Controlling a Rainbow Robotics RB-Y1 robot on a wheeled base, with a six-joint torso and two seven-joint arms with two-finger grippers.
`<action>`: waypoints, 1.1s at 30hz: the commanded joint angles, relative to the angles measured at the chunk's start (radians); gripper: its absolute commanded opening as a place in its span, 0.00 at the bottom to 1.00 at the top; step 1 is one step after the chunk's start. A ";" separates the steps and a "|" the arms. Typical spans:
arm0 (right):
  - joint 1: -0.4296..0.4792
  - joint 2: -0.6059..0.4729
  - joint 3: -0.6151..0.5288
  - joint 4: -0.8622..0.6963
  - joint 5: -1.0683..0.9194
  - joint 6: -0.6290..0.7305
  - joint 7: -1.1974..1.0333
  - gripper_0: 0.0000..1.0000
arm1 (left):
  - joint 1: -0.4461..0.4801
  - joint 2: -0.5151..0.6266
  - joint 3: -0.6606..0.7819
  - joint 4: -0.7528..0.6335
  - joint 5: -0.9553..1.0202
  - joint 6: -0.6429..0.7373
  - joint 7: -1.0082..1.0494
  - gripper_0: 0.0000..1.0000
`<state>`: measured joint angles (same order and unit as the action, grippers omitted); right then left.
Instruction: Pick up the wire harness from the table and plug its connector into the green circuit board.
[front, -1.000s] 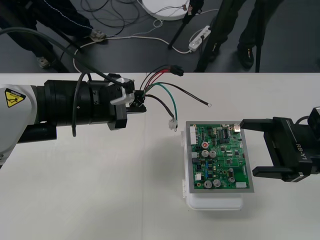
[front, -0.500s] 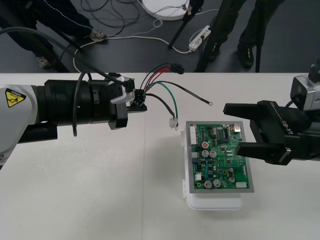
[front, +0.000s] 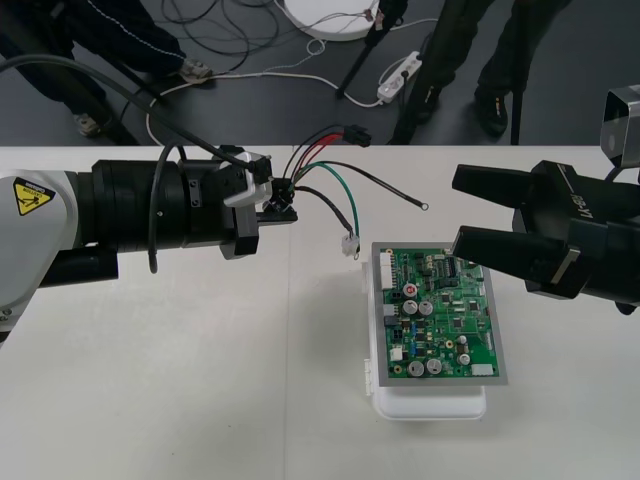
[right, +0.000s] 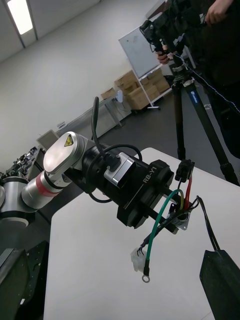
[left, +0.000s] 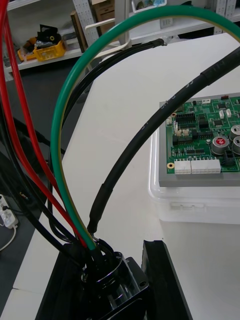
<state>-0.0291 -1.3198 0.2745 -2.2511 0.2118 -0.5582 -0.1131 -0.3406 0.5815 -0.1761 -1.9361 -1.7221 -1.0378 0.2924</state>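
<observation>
The left gripper (front: 272, 200) reaches in from its own side over the far half of the table (front: 200, 400), its fingers pressed together on the socket (left: 106, 270) end of the wire harness (front: 296, 170). In the left wrist view the two black fingers (left: 161, 280) stand close on either side of the round socket, and the wires rise straight out of it: red, black, and a green one (left: 75, 100) curving over in a big loop.

From the pinch, the wires fan out toward the right arm. The red and thin black ones run to the black plug (front: 352, 137), which sits near the table's far edge. The green one bends down to a small metal ring beside a white connector (front: 349, 245) just off the far left corner of the green circuit board (front: 437, 320), apart from it. A thicker black lead ends in a ring terminal (front: 425, 208) beyond the board's far edge. Nothing of the harness is seated in the board, which lies on its white base (front: 430, 405).

The right gripper (front: 460, 211) comes in from the right with its fingers (front: 490, 182) spread wide and nothing between them. The nearer finger overlaps the board's far right corner; the other is out past the board's far edge, near the ring terminal.
</observation>
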 joint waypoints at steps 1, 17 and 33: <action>0.017 0.011 -0.029 -0.091 0.015 0.101 -0.111 1.00 | 0.011 -0.020 -0.009 -0.020 0.009 0.053 0.091 0.00; 0.018 0.051 -0.014 -0.283 0.031 0.486 -0.181 1.00 | 0.011 -0.026 -0.016 -0.020 -0.021 0.053 0.122 0.00; 0.009 0.085 0.012 -0.278 0.043 0.641 -0.171 1.00 | 0.009 -0.046 -0.016 -0.020 -0.019 0.061 0.142 0.00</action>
<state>-0.0204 -1.2458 0.2717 -2.5147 0.2444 0.0766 -0.2585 -0.3406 0.5565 -0.1762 -1.9361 -1.7396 -1.0333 0.3587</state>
